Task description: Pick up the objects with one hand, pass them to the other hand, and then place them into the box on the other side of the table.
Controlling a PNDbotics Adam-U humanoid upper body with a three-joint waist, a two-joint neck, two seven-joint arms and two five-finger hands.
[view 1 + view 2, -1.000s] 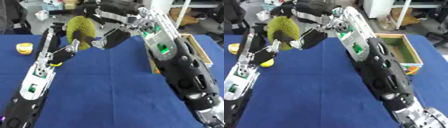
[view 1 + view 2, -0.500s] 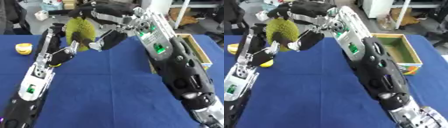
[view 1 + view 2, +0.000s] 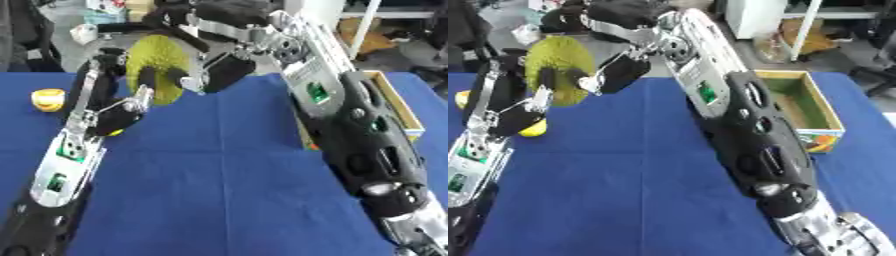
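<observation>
A yellow-green spiky ball (image 3: 160, 57) is held up above the far left of the blue table (image 3: 219, 165). My left hand (image 3: 147, 84) comes up from the lower left, its fingers curled on the ball's front. My right hand (image 3: 214, 14) reaches across from the right. Its fingers arch over the top of the ball and its thumb (image 3: 225, 71) lies against the ball's right side. The open box (image 3: 800, 102), green inside, stands at the table's right edge. A small yellow object (image 3: 48, 99) sits at the far left of the table.
Another yellow thing (image 3: 533, 131) shows partly under my left forearm. My right arm (image 3: 350, 135) spans the right half of the table and hides part of the box in the left eye view. Shelves and floor clutter lie beyond the far edge.
The right hand has barely moved over the ball and its thumb is still against the ball's side. The left hand and ball have barely moved.
</observation>
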